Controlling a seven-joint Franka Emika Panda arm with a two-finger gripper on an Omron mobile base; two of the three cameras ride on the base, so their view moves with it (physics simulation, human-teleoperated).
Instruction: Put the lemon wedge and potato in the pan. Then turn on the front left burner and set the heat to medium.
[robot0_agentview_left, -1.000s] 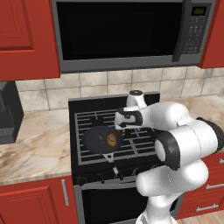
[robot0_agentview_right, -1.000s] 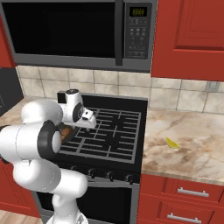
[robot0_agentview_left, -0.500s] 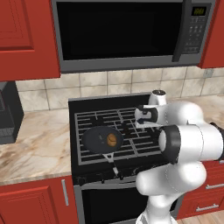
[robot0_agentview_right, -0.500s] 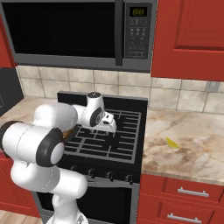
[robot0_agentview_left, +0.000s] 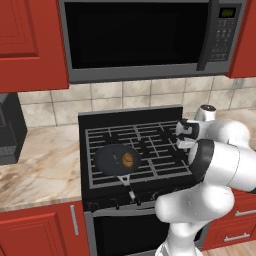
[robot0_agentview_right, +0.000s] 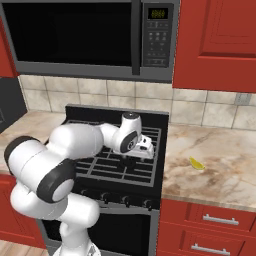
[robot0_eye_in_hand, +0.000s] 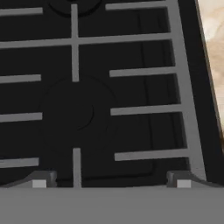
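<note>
The pan (robot0_agentview_left: 112, 159), a dark round skillet, sits on the front left burner (robot0_agentview_left: 102, 179) with its handle toward the stove's front. The brown potato (robot0_agentview_left: 128, 160) lies inside it. The yellow lemon wedge (robot0_agentview_right: 196, 163) lies on the marble counter right of the stove. My gripper (robot0_agentview_left: 182, 140) (robot0_agentview_right: 145, 151) hovers low over the right side of the stovetop, away from the pan and short of the wedge. In the hand view my gripper (robot0_eye_in_hand: 110, 183) is open and empty, its fingertips (robot0_eye_in_hand: 39, 182) wide apart above a right-hand grate.
A microwave (robot0_agentview_left: 145, 35) hangs above the stove and red cabinets (robot0_agentview_right: 220, 40) flank it. A row of knobs (robot0_agentview_right: 122, 200) runs along the stove's front. The marble counter (robot0_agentview_right: 225, 170) stretches right of the stove, and a dark appliance (robot0_agentview_left: 10, 130) stands on the left counter.
The arm has swung right, from over the pan to the stove's right side. The gripper stayed open, and the potato stayed in the pan.
</note>
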